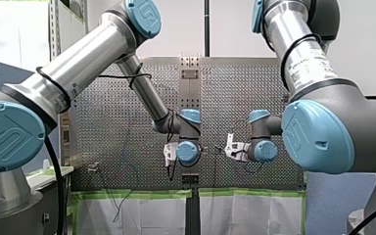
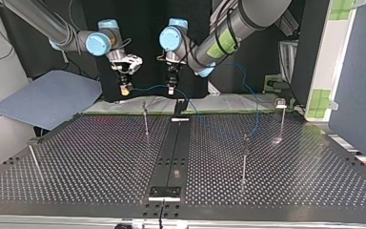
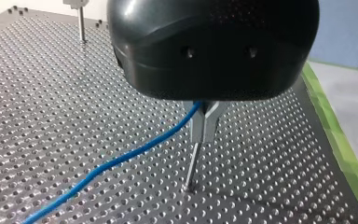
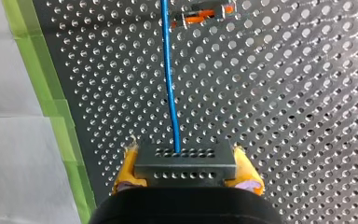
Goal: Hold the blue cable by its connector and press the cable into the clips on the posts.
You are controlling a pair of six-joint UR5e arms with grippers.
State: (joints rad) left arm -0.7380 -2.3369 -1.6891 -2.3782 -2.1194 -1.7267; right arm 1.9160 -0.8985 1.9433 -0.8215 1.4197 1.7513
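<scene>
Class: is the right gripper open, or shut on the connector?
Shut on it: the right gripper clamps the black connector between its yellow pads.

Your perforated table (image 2: 100, 162) carries a dark centre strip (image 2: 174, 152). In the top view, a slim post (image 2: 146, 121) stands just left of that strip and a leaning post (image 2: 33, 160) well left. Right of it stand a near post (image 2: 244, 160) and a capped post (image 2: 281, 117).

The place is a robotics laboratory. Two silver industrial robot arms with light-blue joint caps (image 1: 81, 61) reach over a black perforated metal table (image 2: 100, 162) that carries thin upright metal posts (image 2: 244, 160). Green adhesive tape (image 1: 137, 194) edges the table's far end, and a blue-grey partition panel (image 2: 357, 71) stands at one side.
</scene>
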